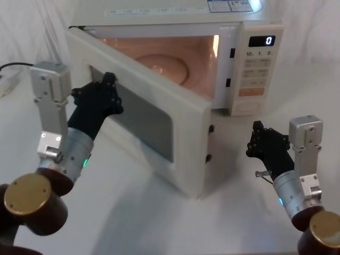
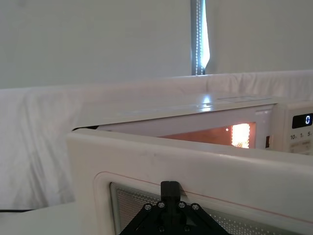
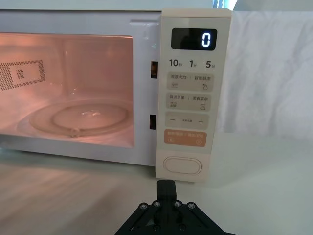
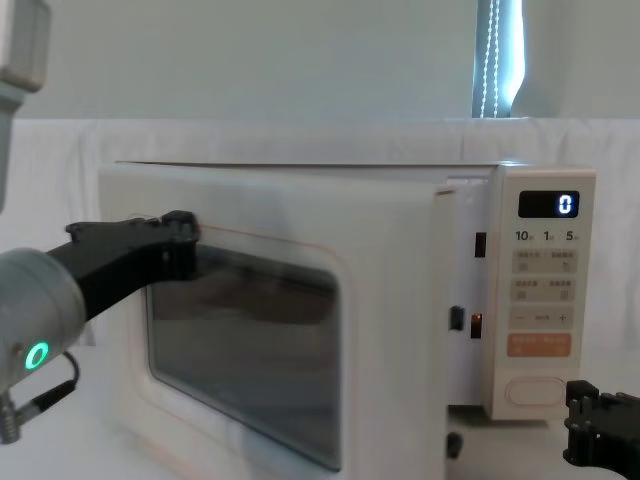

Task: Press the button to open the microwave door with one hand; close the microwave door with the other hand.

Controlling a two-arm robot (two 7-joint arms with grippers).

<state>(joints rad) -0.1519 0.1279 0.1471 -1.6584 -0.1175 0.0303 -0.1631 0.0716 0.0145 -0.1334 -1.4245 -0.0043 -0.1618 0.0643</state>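
The cream microwave (image 1: 175,16) stands at the back with its cavity lit and the display showing "0". The microwave door (image 1: 187,114) hangs half open, swung out toward me, with the free edge nearest. My left gripper (image 1: 109,81) is shut, and its tip rests against the door's outer face at the upper corner of the dark window (image 4: 250,340); the left wrist view shows the left gripper (image 2: 170,188) on the window frame. My right gripper (image 1: 258,130) is shut and hangs low in front of the control panel, a short way back from the button (image 3: 182,165).
An orange key (image 3: 185,138) sits just above the button, with small beige keys higher up. The glass turntable (image 3: 88,115) lies inside the cavity. A black cable (image 1: 10,66) runs along the white table (image 1: 133,212) at far left. White cloth hangs behind.
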